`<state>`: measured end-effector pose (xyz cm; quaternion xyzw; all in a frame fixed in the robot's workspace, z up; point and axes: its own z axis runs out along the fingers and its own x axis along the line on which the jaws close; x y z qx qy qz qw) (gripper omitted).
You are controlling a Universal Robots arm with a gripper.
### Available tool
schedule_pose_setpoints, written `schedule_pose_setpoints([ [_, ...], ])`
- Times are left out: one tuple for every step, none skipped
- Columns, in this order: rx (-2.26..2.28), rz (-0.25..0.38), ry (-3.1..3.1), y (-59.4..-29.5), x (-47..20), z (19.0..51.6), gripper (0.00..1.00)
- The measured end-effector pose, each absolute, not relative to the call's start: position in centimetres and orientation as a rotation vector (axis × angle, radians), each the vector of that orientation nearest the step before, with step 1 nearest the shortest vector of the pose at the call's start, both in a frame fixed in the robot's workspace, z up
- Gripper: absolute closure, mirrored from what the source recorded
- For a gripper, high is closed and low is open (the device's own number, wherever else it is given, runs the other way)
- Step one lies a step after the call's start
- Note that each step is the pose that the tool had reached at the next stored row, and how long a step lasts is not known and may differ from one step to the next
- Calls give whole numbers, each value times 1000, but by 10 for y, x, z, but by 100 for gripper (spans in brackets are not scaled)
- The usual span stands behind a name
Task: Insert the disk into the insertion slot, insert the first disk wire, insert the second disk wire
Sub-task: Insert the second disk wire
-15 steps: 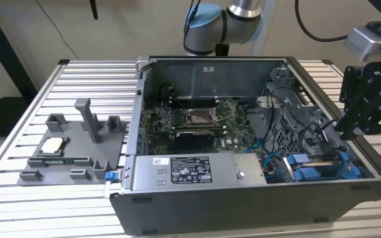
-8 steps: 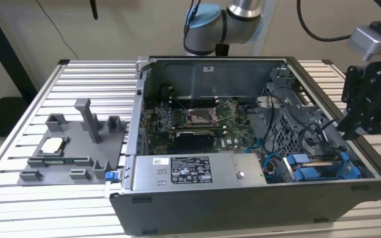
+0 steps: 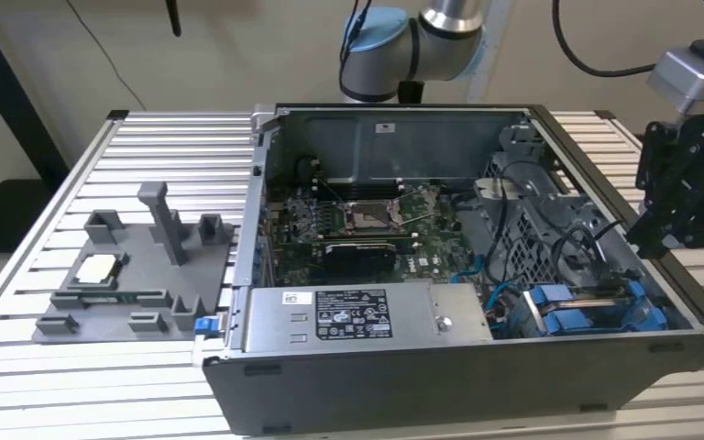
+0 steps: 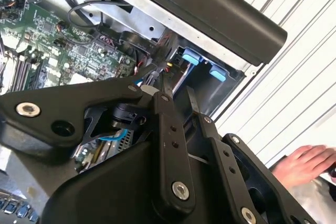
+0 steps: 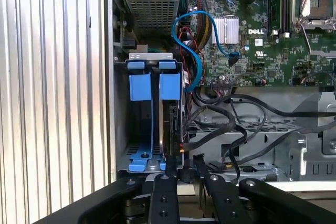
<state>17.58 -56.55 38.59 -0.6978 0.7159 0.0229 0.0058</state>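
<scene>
Blue carrier tabs mark the insertion slot (image 5: 136, 86) in the open computer case (image 3: 450, 385). We see the disk (image 5: 173, 125) seated edge-on in that slot. The gripper (image 5: 185, 162) hovers over the case's edge beside the slot, its fingers (image 4: 165, 114) slightly apart. Black cables (image 5: 231, 124) lie just beside the slot.

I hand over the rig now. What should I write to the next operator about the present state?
Gripper: over the end of the insertion slot, near the case wall; its grip cannot be judged.
Disk: seems to stand edge-on inside the slot, beside the blue rails.
Done: disk insertion, as it seems.
Left: both wire steps; no plugged connection can be confirmed.
Note: a person's hand is outside the case, close by.
</scene>
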Motion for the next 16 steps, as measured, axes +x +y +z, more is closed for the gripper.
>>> schedule_pose_setpoints([
  [-2184, 72, 2241, -566, 176, 386, 73],
  [-2184, 72, 2241, -566, 176, 386, 73],
  [-2184, 72, 2241, -565, 176, 386, 73],
  [-2184, 72, 2241, -565, 176, 386, 73],
  [-2184, 72, 2241, -565, 176, 386, 73],
  [-2184, 71, 2241, -565, 176, 388, 73],
  [-2184, 72, 2241, -565, 176, 390, 73],
  [-2184, 72, 2241, -565, 176, 392, 73],
  [-2184, 72, 2241, -565, 176, 395, 73],
  [-2184, 72, 2241, -564, 176, 397, 73],
  [-2184, 72, 2241, -564, 176, 400, 73],
  [-2184, 72, 2241, -564, 176, 402, 73],
  [-2184, 72, 2241, -564, 176, 403, 73],
  [-2184, 72, 2241, -564, 176, 403, 73],
  [-2184, 72, 2241, -564, 176, 403, 73],
  [-2184, 72, 2241, -564, 176, 403, 73],
])
